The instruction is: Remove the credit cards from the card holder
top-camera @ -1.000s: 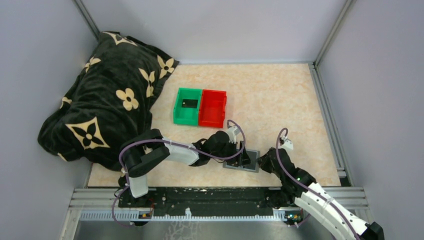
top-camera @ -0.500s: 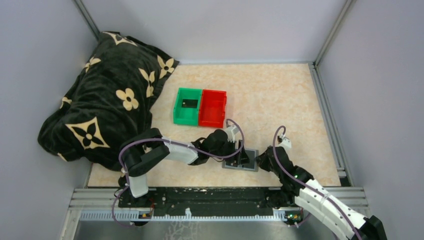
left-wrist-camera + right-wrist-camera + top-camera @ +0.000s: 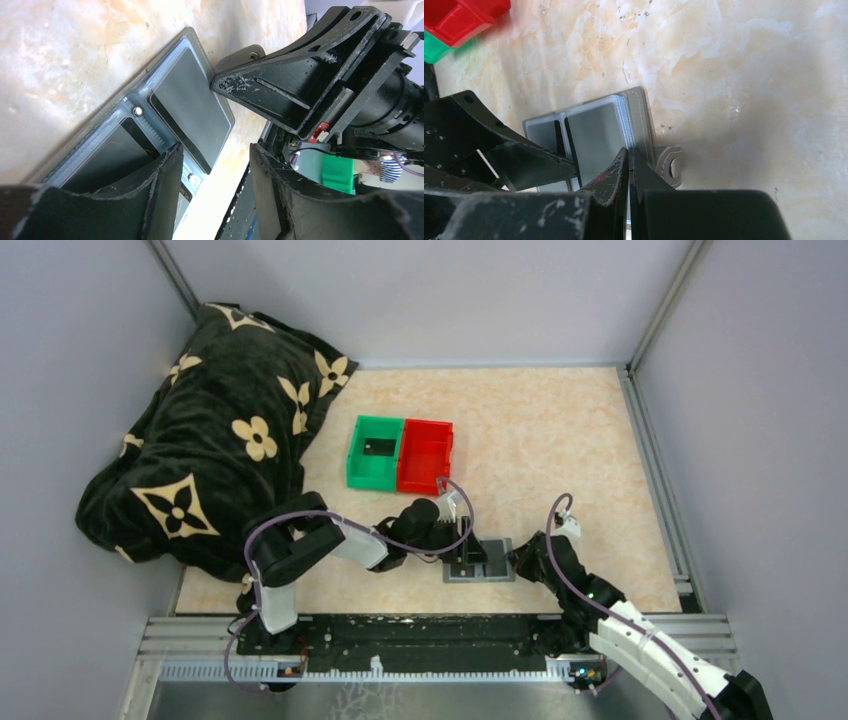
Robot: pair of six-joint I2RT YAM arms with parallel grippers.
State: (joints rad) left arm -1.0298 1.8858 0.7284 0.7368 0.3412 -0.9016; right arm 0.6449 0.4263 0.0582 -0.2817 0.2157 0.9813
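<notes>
The grey card holder (image 3: pixel 481 575) lies open flat on the table near the front edge. Its two slotted panels show in the right wrist view (image 3: pixel 644 120). A dark credit card (image 3: pixel 192 107) sits in the right panel and another (image 3: pixel 107 155) in the left. My left gripper (image 3: pixel 466 558) (image 3: pixel 212 175) is open and low over the holder. One finger (image 3: pixel 160 190) rests on the left panel by the spine, and the other is off the near edge. My right gripper (image 3: pixel 518 558) (image 3: pixel 629 152) is shut, its tips pressed on the holder's right edge beside the snap tab (image 3: pixel 670 167).
A green bin (image 3: pixel 375 452) with a small dark card inside adjoins a red bin (image 3: pixel 426 455) behind the holder. A black flowered blanket (image 3: pixel 210 440) is heaped at the left. Metal rails (image 3: pixel 430 630) run along the front edge, and grey walls enclose the table.
My left wrist has drawn back to the left and its jaws have narrowed over the holder. The right gripper has stayed pressed on the holder's right edge.
</notes>
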